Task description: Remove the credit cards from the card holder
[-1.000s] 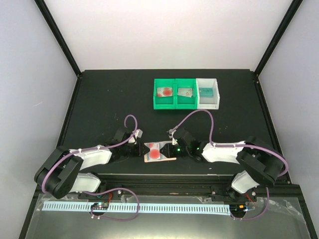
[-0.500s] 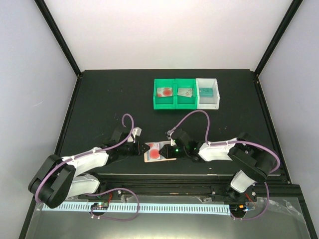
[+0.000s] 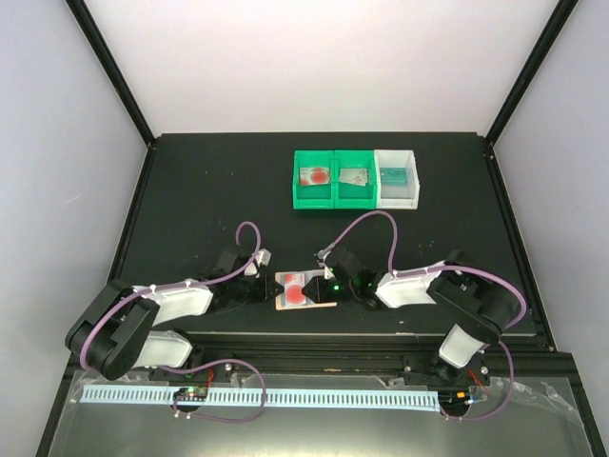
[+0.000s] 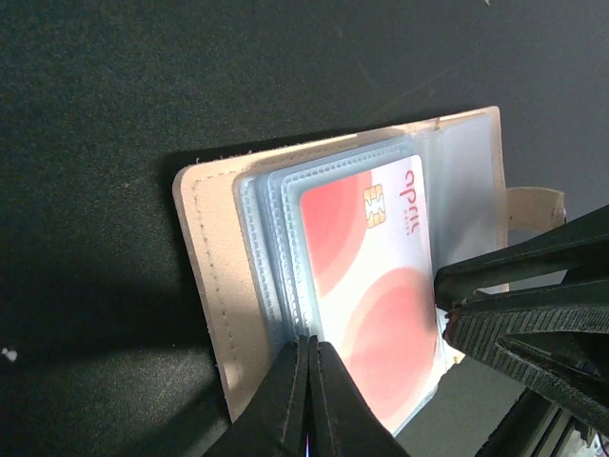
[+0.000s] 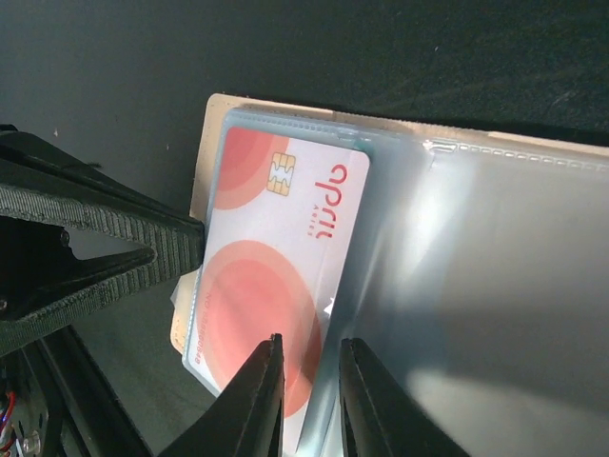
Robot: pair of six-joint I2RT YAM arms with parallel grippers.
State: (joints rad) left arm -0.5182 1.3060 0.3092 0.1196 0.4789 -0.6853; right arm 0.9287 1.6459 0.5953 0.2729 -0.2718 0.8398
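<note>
open card holder [image 4: 205, 276] flat on the dark surface [image 3: 209, 190], close to the arm bases, between the two grippers, pockets upward for access and side tab [image 4: 533, 205] spread clear. left gripper [image 4: 309, 347]: fingers pressed together, tips down on the pale blue sleeves [image 4: 271, 248] just beside the pocketed card [image 4: 366, 286], presumably to pin the holder against sliding. right gripper [image 5: 309, 347]: fingers narrowly apart, astride the opposite, free edge of that card, placed by the look of it to draw the card out of its sleeve; no firm grip on it evident yet. count: one holder; one card visible inside, more beneath the stacked sleeves impossible to rule out; three bins in a touching row at the far side, a green bin [image 3: 313, 199], a second green bin [image 3: 354, 199] and a white bin [image 3: 397, 199]; one card lying in each, the red-marked card [image 3: 313, 175], the grey card [image 3: 354, 175] and the teal card [image 3: 397, 174]; four cards in view. task judged largely done, at least this one card not yet out
</note>
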